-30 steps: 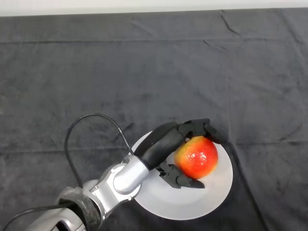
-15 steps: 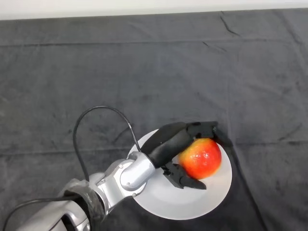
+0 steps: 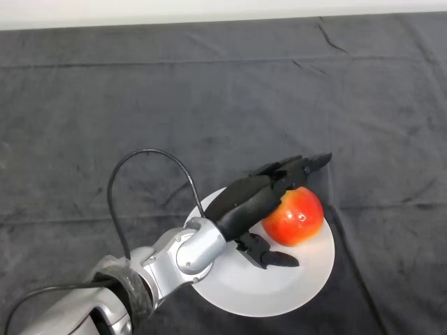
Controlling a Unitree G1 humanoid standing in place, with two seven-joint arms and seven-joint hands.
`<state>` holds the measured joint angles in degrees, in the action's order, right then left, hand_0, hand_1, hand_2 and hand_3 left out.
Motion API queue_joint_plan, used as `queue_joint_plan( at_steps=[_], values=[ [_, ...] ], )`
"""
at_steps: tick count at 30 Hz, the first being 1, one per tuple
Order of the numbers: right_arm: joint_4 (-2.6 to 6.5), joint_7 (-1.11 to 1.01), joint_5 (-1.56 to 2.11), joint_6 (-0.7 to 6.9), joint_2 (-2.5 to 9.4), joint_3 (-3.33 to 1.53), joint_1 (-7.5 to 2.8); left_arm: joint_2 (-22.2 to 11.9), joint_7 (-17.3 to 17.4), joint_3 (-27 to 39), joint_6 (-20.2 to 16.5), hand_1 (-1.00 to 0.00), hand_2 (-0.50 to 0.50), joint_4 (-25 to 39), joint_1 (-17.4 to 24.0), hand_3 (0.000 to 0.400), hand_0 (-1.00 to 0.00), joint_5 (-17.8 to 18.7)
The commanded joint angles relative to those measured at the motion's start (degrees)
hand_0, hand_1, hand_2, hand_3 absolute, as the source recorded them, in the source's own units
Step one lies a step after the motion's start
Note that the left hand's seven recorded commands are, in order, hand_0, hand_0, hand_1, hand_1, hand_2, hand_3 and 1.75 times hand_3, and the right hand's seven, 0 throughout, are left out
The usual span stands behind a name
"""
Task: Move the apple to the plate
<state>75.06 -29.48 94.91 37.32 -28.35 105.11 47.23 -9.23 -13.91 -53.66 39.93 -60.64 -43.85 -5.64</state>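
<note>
A red and yellow apple [image 3: 297,218] rests on the right part of a white round plate [image 3: 279,289] at the near middle of the table. My left hand [image 3: 251,199] reaches in from the lower left, over the plate's left half. It is open: its fingers [image 3: 306,165] stretch straight past the apple's far upper side, and the thumb [image 3: 271,257] lies near the apple's lower left. The hand hides part of the apple's left side.
The table is covered by a dark grey cloth [image 3: 174,105] with a few creases. A pale strip [image 3: 209,8] runs along the far edge of the table.
The fingers, curled round the apple before, have straightened and lifted off its far side. The apple has shifted a little to the right and now sits on the plate.
</note>
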Motion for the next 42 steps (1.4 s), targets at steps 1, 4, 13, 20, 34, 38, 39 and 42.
queue_joint_plan(
  at_steps=[1, 4, 13, 20, 34, 38, 39, 42],
  values=[
    [0.25, 0.09, -0.17, 0.55, -1.82, 1.26, -0.05, -3.7, 1.0, -1.2, -0.6, 0.00, 0.00, -2.4, 0.1, 0.000, 0.00, -1.1],
    [0.25, 0.09, -0.17, 0.55, -1.82, 1.26, -0.05, -4.8, 1.2, 0.4, 0.5, 0.00, 0.00, -2.3, -0.3, 0.000, 0.00, -0.3],
    [0.25, 0.10, -0.18, 0.55, -1.82, 1.27, -0.04, -7.5, -0.2, 5.3, 3.7, 0.00, 0.00, -3.1, -0.9, 0.000, 0.00, 1.3],
    [0.25, 0.10, -0.18, 0.55, -1.83, 1.28, -0.04, -10.1, -1.4, 9.5, 5.5, 0.00, 0.00, -3.9, -1.5, 0.000, 0.00, 2.4],
    [0.26, 0.10, -0.19, 0.56, -1.83, 1.29, -0.04, -17.8, -4.6, 19.1, 7.9, 0.00, 0.00, -4.6, -2.2, 0.000, 0.00, 4.8],
    [0.26, 0.10, -0.19, 0.56, -1.83, 1.30, -0.04, -20.2, -6.1, 21.8, 8.3, 0.00, 0.00, -4.1, -2.0, 0.000, 0.00, 5.4],
    [0.26, 0.10, -0.19, 0.56, -1.83, 1.30, -0.04, -20.9, -6.5, 22.5, 8.4, 0.00, 0.00, -3.9, -1.9, 0.000, 0.00, 5.5],
    [0.26, 0.10, -0.19, 0.56, -1.83, 1.30, -0.04, -23.3, -7.2, 24.8, 8.8, 0.00, 0.00, -3.3, -1.5, 0.000, 0.00, 6.3]
  ],
)
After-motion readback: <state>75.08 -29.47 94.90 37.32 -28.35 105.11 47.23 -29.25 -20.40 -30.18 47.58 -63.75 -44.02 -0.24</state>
